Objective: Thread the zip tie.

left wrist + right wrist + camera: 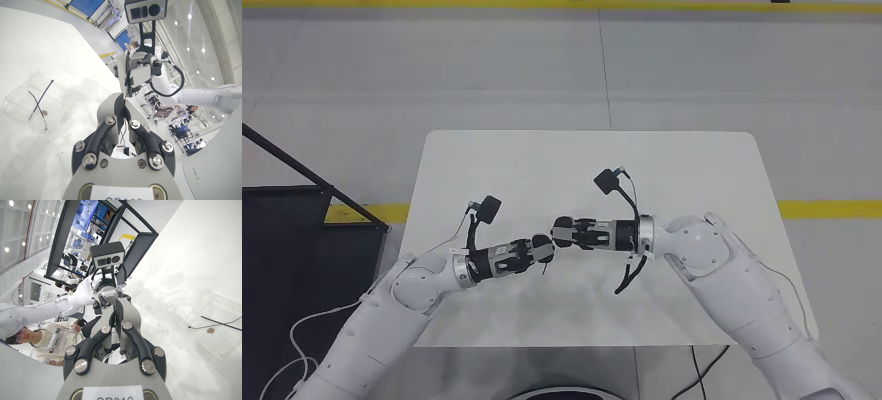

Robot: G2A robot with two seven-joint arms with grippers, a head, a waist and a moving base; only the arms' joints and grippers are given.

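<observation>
My two grippers meet tip to tip above the middle of the white table (692, 180). The left gripper (542, 246) (123, 99) is shut on a thin black zip tie (124, 130), whose strand runs between its pads and hangs back toward the wrist. Directly opposite, the right gripper (560, 233) (128, 89) (115, 306) is shut too, pinching the tie's other end where it leaves the left fingertips. In the right wrist view the tie itself is hidden between the closed pads.
A clear shallow tray (11, 106) (208, 298) lies on the table beside the grippers. It holds two crossed spare black zip ties (42, 95) (217, 326) and a small brown scrap (44, 113). A dark frame stands off the table's left edge.
</observation>
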